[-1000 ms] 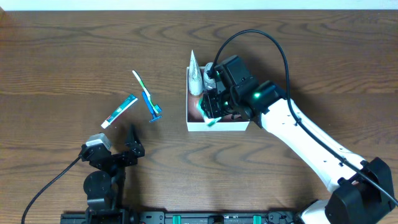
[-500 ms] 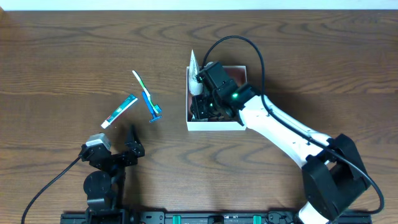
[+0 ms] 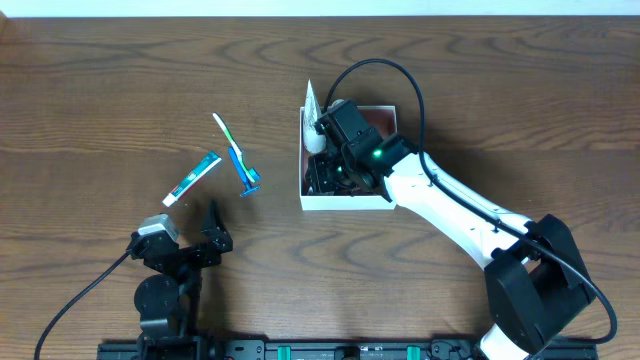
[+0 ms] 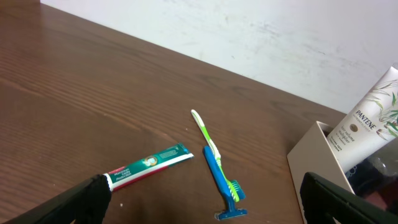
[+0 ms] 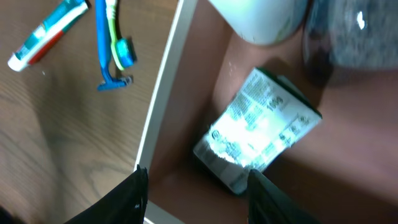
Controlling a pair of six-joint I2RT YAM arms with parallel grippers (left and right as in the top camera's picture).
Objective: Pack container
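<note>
I'm looking at a dark wood-grain desk [image 3: 100, 90] that runs back to a pale, scuffed wall [image 4: 249, 31]. Out on the open wood, left of centre, lie a toothpaste tube [image 3: 193, 178], a green-and-white toothbrush [image 3: 228, 135] and a blue razor [image 3: 245, 172]; the brush and razor lie against each other, with the tube just beside them.

The container [image 3: 345, 203] sits right of centre on the desk. It is a shallow square box with white walls and a pinkish-brown floor. A white Pantene tube [image 4: 367, 118] leans up against its back wall and pokes above the rim. On the floor lies a printed packet [image 5: 258, 134], glossy and tilted. Beside the tube is a dark item too blurred for me to identify.

The right arm reaches from the near right corner diagonally across to the box, its wrist bent down so the right gripper [image 5: 198, 190] hangs over the box's left half. Its fingers are partly spread with nothing between them. The left arm is folded low at the near edge, and the left gripper [image 3: 183, 235] is spread wide and empty, pointing toward the loose toiletries.
</note>
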